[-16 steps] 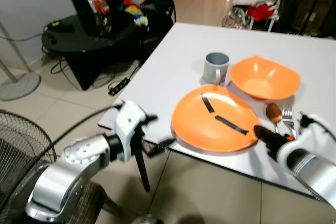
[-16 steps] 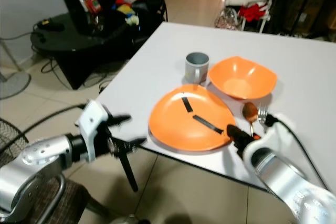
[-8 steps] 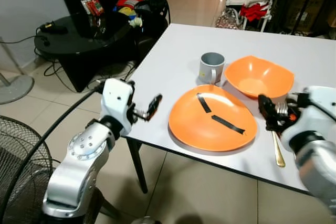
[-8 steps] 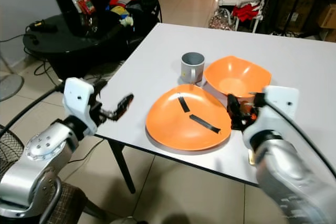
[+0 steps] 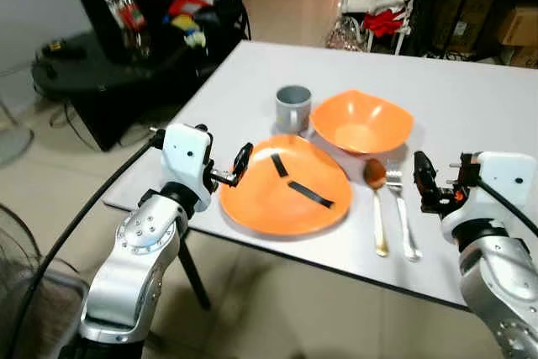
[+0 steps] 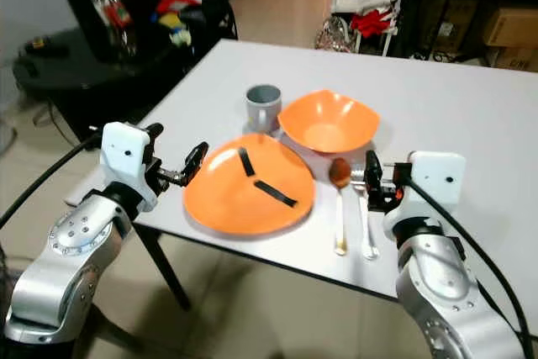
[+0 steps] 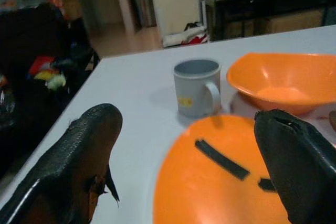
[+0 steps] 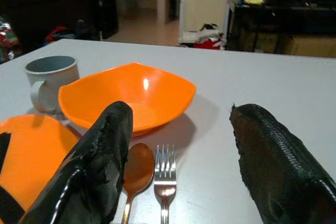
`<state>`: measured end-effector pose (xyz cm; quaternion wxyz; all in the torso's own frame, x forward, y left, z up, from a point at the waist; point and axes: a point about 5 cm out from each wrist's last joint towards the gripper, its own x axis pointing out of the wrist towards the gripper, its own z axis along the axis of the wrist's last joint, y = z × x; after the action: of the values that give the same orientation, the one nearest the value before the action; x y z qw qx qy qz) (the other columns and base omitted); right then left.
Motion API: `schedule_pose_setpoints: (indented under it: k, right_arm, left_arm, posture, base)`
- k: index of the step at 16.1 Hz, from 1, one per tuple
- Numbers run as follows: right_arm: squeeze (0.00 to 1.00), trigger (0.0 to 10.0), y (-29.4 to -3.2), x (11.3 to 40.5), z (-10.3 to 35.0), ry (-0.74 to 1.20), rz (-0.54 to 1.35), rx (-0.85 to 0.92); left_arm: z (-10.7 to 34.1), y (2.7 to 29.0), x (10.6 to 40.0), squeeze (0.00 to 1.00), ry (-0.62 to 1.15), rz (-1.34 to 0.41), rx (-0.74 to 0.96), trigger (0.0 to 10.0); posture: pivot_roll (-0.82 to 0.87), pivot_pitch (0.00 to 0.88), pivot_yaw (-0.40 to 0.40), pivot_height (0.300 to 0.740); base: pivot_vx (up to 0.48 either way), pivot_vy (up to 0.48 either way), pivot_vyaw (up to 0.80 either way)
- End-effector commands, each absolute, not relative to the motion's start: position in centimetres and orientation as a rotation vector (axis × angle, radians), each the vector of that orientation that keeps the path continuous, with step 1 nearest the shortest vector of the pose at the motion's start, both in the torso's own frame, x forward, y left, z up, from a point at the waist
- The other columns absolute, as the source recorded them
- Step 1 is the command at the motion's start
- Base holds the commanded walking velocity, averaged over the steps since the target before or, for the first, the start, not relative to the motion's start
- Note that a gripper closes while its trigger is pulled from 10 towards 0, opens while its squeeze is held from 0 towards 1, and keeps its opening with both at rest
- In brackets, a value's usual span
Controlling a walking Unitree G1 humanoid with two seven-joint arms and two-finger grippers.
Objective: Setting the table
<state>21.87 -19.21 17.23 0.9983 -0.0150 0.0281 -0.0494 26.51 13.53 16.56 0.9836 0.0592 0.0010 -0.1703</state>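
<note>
While plate (image 5: 286, 196) lies set, both hands hover (fingers apart)

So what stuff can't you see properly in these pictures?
- Inside the grey mug: in the head views its own wall hides the bottom, so any drink cannot be told.
- The yellow mark on the mug, left wrist view: too small and blurred to read.
- The orange plate, left wrist view: cut off by the picture's edge and partly behind a black finger.
- The spoon and fork, right wrist view: handles cut off by the picture's edge.
</note>
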Motion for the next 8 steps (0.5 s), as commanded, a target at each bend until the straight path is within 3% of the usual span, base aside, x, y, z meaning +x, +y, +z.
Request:
schedule_pose_setpoints:
  k: [1, 8]
  right_arm:
    - [0.0, 10.0, -18.95, 21.89, 17.01, 0.049, -0.084, -0.039]
    - [0.0, 10.0, -19.88, 21.59, 16.16, 0.043, -0.146, 0.041]
  left_arm:
    - [16.43, 14.0, 26.55, 0.0, 0.009, -0.319, 0.132, 10.0]
    - [16.02, 13.83, 26.67, 0.0, 0.023, -0.332, 0.139, 10.0]
  posture:
    - [0.05, 0.0, 0.086, 0.74]
    - [0.05, 0.0, 0.096, 0.74]
  base:
    - [0.0, -0.48, 0.0]
    - [0.0, -0.48, 0.0]
